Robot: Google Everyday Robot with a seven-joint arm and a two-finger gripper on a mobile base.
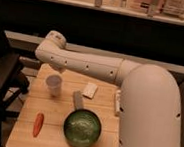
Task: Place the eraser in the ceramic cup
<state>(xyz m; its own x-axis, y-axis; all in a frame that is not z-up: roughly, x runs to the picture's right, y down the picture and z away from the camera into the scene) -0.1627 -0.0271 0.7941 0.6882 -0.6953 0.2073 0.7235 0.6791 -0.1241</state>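
Gripper (59, 69) hangs at 12 o'clock of the cup (54, 85), can't tell what its jaws are doing. Eraser (89, 90) lies flat on the bench (55, 111) at the cup's 3 o'clock, probably an easy pickup.

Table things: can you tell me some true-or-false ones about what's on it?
1. The white cup stands upright on the table. True.
2. The green bowl is smaller than the cup. False: it is much wider.
3. The orange stick lies left of the bowl. True.
4. The flat white block is inside the cup. False: it lies on the table, right of the cup.
5. The gripper is in the bowl. False: it hangs above the table, just behind the cup.
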